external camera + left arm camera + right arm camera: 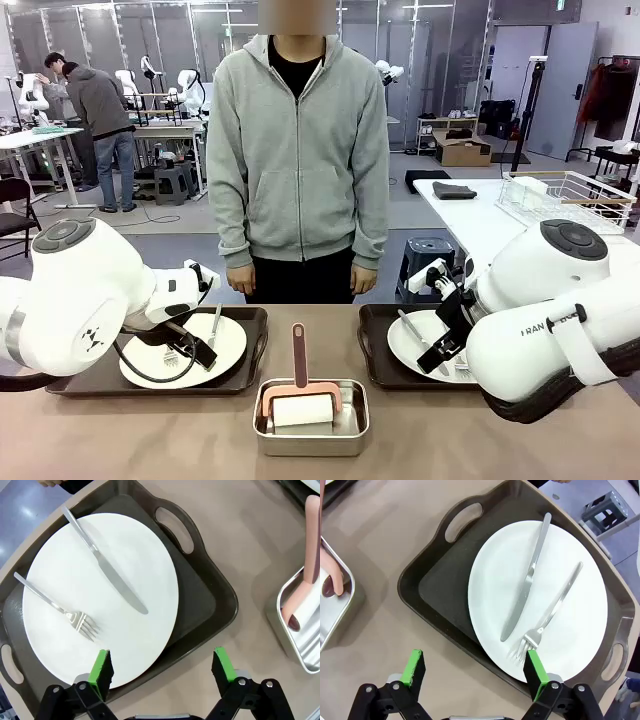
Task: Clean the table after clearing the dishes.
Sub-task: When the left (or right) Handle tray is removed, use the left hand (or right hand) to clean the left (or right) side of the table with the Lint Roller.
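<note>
Tan counter (450, 440) bearing two dark trays of dishes (232, 338), flanking a steel pan (310, 446). Open left jaws hang over the near rim of the left tray (220, 605); open right jaws hang over that of the right tray (415, 595). Best grip: bare rim only, lifted level.

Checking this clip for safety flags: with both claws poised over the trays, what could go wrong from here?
1. The left claw hangs open astride the tray rim, one pad over the plate; closing could catch the plate edge instead.
2. The knife and fork lie loose on the plate; a tilted lift might slide them off.
3. The steel pan sits close beside the tray; a swinging arm could bump it.
</note>
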Tool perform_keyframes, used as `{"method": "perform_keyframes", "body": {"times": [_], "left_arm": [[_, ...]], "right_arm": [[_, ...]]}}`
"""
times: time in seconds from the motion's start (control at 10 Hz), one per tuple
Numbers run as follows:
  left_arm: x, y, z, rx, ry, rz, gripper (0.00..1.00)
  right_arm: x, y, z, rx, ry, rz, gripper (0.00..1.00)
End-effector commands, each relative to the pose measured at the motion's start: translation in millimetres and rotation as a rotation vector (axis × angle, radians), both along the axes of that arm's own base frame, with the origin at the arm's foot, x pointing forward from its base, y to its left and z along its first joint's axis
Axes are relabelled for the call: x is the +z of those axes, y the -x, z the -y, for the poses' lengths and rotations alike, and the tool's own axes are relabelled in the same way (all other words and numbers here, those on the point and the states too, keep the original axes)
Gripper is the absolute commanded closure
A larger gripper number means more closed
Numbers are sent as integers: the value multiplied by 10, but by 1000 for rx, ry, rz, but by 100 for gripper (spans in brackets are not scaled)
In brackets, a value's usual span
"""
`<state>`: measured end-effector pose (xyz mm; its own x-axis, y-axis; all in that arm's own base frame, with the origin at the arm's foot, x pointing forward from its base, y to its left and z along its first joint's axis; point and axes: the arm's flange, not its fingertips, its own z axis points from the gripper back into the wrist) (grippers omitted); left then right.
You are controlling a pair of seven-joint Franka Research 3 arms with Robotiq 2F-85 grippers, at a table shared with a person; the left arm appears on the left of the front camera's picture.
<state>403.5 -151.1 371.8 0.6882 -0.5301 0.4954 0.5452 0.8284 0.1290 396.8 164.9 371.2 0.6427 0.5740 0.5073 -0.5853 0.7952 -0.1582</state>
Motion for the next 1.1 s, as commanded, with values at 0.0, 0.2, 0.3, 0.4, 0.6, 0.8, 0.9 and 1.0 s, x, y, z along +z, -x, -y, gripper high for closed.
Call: {"method": "perform_keyframes", "body": {"times": [0.0,0.2,0.3,0.4,0.6,0.8,0.9,1.0], "left_arm": [[0,1,2,0,0,0,0],[0,1,2,0,0,0,0],[0,1,2,0,0,0,0],[0,1,2,0,0,0,0],[0,1,2,0,0,0,0],[0,1,2,0,0,0,0],[0,1,4,-1,0,0,0],[92,-96,-22,-5,39,-30,0]], "right_arm": [[0,0,0,0,0,0,0],[0,0,0,0,0,0,0],[0,0,0,0,0,0,0],[0,0,0,0,0,0,0],[0,0,0,0,0,0,0],[0,0,0,0,0,0,0],[0,-2,5,0,1,0,0],[101,-123,22,-5,37,35,0]]}}
